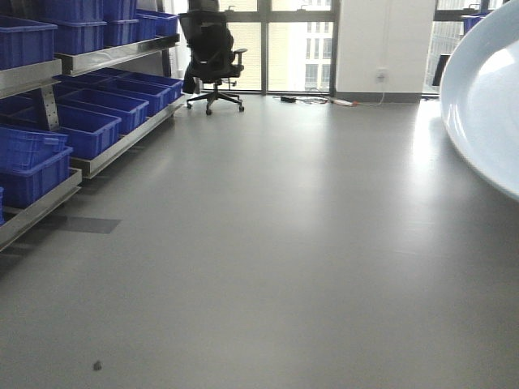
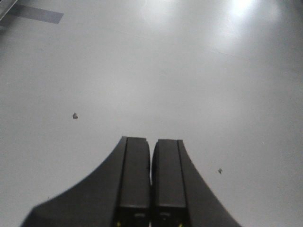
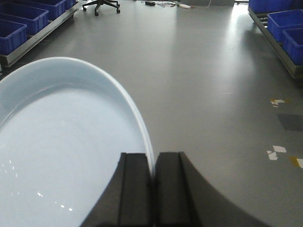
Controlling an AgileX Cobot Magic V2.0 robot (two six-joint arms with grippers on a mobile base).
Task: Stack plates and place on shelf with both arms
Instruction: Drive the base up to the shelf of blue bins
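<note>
Right claw (image 3: 153, 163) is clamped on the rim of a round glossy pale bluish-white plate (image 3: 61, 142), held above grey floor (image 3: 203, 85). Left claw (image 2: 152, 149) is closed and empty. Stacking cannot be confirmed; placing on the shelf looks yet to be done.

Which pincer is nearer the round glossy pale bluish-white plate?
Right. Right pincer is shut on the plate at its rim; left pincer is shut over grey floor, no plate in its view.
</note>
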